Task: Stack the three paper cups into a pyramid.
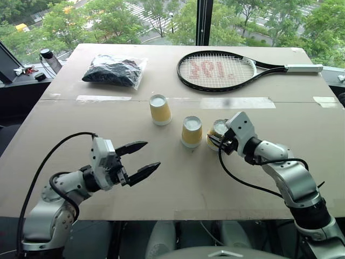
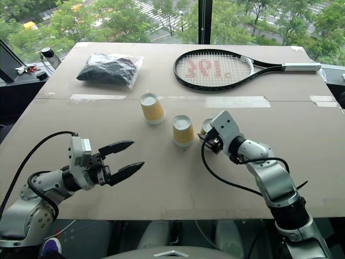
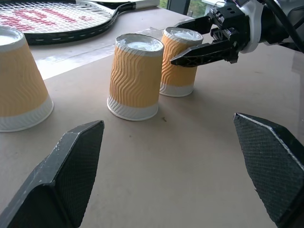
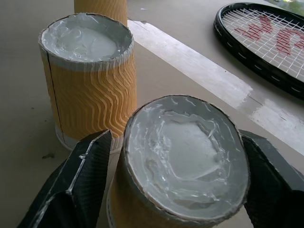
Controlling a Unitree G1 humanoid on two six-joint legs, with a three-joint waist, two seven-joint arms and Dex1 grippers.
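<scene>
Three paper cups stood upside down on the bench (image 1: 178, 189); the right tool (image 1: 218, 139) had its fingers spread around the right cup (image 1: 216, 130), just beside the middle cup (image 1: 191, 131); the far cup (image 1: 159, 109) stood apart; the left tool (image 1: 143, 157) hung wide open, holding nothing; I think the base pair was being set, so next the far cup needs lifting on top; the racket (image 1: 217, 70) had red marks I couldn't read

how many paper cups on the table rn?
3, all upside down on the table: far cup nearest the racket, middle cup, and near cup between the right gripper fingers. None stacked; nothing appears hidden.
</scene>
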